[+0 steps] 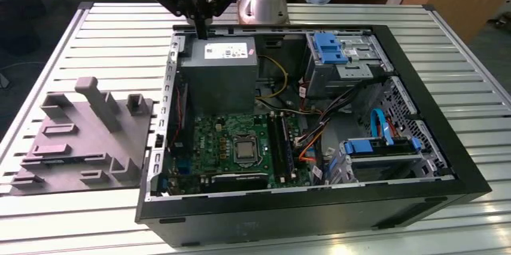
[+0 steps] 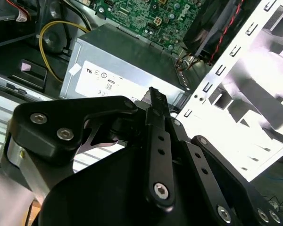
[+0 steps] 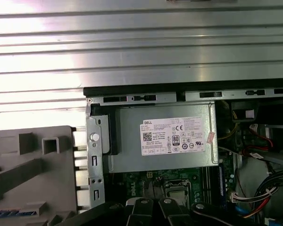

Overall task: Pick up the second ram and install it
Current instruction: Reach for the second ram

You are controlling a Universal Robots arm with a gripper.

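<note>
The black metal gripper [image 1: 203, 32] is seen clenched on nothing, held above the boxy grey power supply [image 1: 217, 57] of the open case [image 1: 319, 219]. A thin blue strip, probably the second ram [image 3: 12, 214], is seated in the moulded grey fixture [image 3: 19, 181] beside the case.

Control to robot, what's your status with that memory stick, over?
Gripper above the power supply, fingers look shut, empty. Seemingly the second ram: blue strip on the grey fixture, not yet picked up. Case wall lies between.
</note>
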